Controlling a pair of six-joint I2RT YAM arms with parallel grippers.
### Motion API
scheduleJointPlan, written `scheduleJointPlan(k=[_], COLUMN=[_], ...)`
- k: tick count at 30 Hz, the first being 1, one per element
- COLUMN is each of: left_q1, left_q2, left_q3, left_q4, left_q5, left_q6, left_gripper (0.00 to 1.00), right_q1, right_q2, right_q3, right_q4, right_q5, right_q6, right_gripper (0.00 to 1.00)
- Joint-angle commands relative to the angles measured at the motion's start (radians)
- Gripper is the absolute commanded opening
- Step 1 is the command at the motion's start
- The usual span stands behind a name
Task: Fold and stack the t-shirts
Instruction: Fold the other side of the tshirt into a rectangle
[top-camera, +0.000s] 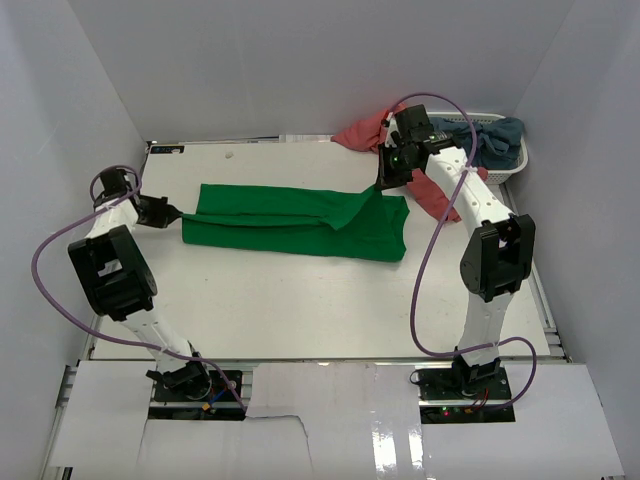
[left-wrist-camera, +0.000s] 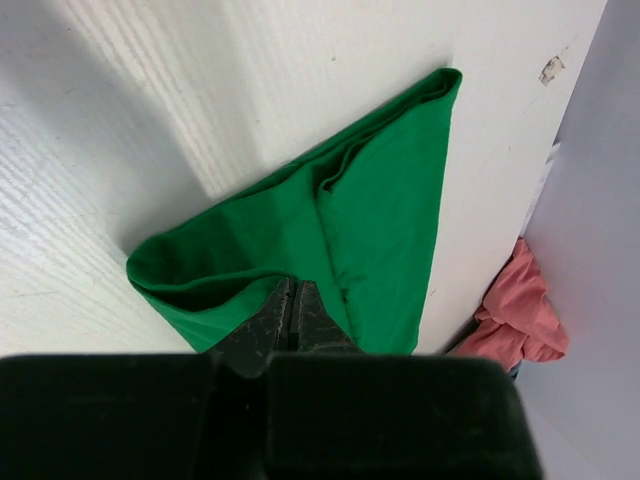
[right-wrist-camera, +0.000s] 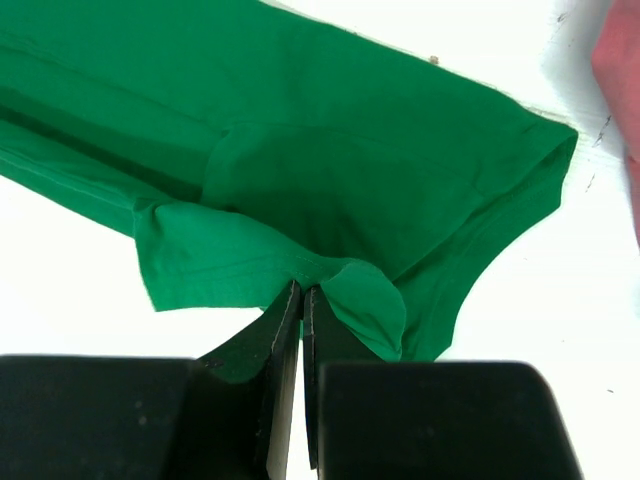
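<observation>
Both the left pincer and right pincer pinch opposite ends of the green t-shirt; they should lift evenly, holding it taut, so the fold lands square.

Plain bright green t-shirt on white table; right of it, salmon-pink t-shirt, grey-blue t-shirt, white slatted basket.

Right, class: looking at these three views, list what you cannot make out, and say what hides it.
Top view: the grey-blue t-shirt lies in the basket, partly hidden by its wall and the right arm.
Right wrist view: the salmon-pink t-shirt is cut off by the right edge.
Left wrist view: the left gripper covers the pinched edge of the green t-shirt; layers held cannot be counted.
</observation>
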Motion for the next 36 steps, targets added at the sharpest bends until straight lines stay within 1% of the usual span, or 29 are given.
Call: scheduleJointPlan(k=[1, 16, 36], left_q1=[-0.013, -0.036, -0.05], left_q2=[0.01, 0.087, 0.206], left_q3=[0.052, 0.106, 0.204], left_q4=[0.007, 0.009, 0.018], left_q5=[-0.009, -0.023, -0.024], left_q6=[-0.01, -0.018, -0.03], left_gripper=[0.0, 0.0, 0.0], right_q1=[-0.01, -0.034, -0.068], right_q2=[0.013, 0.048, 0.214], right_q3=[0.055, 0.084, 0.176], right_q4=[0.0, 0.0, 0.038], right_q5=[-0.007, 0.004, 0.032], right_q6=[-0.01, -0.003, 0.023], right_gripper=[0.08, 0.08, 0.08])
